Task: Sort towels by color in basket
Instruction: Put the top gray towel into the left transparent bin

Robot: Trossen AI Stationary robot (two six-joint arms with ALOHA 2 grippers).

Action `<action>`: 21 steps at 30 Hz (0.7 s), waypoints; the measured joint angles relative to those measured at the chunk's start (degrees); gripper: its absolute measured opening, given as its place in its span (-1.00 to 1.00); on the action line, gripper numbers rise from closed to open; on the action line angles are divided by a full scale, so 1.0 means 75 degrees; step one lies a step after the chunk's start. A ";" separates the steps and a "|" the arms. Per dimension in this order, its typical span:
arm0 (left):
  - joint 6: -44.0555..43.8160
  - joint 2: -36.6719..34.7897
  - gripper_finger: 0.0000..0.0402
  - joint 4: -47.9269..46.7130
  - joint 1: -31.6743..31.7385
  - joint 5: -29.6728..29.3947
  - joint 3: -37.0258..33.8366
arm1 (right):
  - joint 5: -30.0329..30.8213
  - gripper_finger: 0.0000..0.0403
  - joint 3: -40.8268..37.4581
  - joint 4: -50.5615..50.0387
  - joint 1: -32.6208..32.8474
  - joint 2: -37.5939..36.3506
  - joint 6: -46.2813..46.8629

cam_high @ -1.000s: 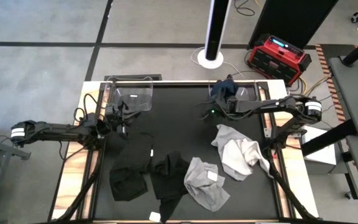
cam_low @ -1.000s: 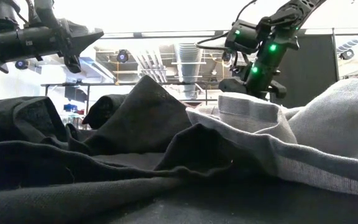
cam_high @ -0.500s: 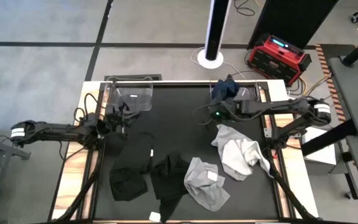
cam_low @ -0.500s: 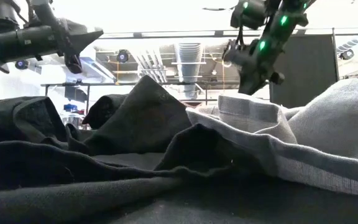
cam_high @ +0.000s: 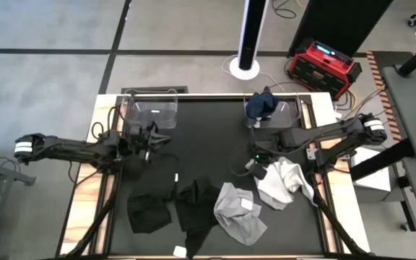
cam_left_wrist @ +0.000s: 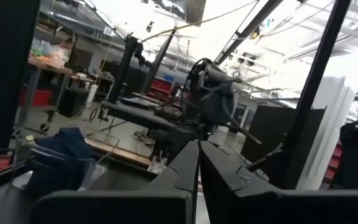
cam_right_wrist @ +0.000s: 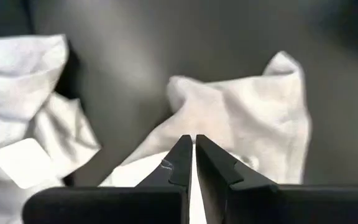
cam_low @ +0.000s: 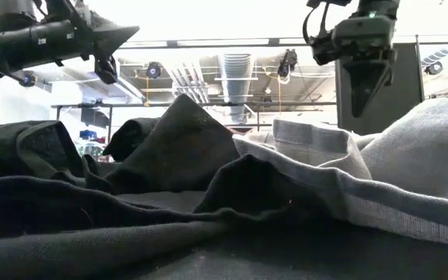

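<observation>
While nearly closed, the right pincer [cam_high: 257, 160] hovers directly above the white towel [cam_high: 280, 180].

Towels [cam_high: 215, 198] on front half of table; one towel [cam_high: 261, 103] in right rear bin [cam_high: 292, 108].

Robotics lab or workshop, industrial in feel. Exposed ceiling ducts [cam_low: 236, 74] hanging overhead; workbenches [cam_left_wrist: 138, 112] standing behind; red equipment case [cam_high: 323, 66] with cables sitting on grey concrete floor [cam_high: 49, 72] beside black-topped robot table [cam_high: 208, 144].

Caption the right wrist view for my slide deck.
Right gripper, shut and empty, poised above a crumpled white towel.
</observation>
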 joint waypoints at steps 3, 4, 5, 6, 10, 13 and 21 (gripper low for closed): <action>-0.0003 0.0242 -1.00 0.0006 0.0000 0.0000 0.0131 | -0.0044 -0.83 -0.0004 0.0006 0.0172 0.0133 0.0044; -0.0003 0.0330 -1.00 0.0040 -0.0002 0.0000 0.0170 | -0.0035 -0.77 -0.0017 0.0019 0.0187 0.0172 0.0046; -0.0007 0.0403 -1.00 0.0045 0.0000 0.0000 0.0200 | 0.0011 -0.71 -0.0028 0.0047 0.0192 0.0234 0.0068; -0.0019 0.0467 -1.00 0.0028 0.0000 0.0000 0.0228 | 0.0088 -0.63 -0.0040 0.0103 0.0191 0.0301 0.0112; -0.0190 0.0650 -1.00 0.0018 0.0000 -0.0002 0.0335 | 0.0172 -0.29 -0.0169 0.0552 0.0184 0.0725 0.0183; -0.0201 0.0697 -1.00 0.0050 -0.0006 -0.0002 0.0380 | 0.0169 -0.06 -0.0195 0.0957 0.0200 0.1084 0.0300; -0.0045 0.0465 -1.00 0.0230 -0.0006 -0.0003 0.0383 | 0.0954 0.20 -0.0219 0.0827 0.0197 0.2214 0.0770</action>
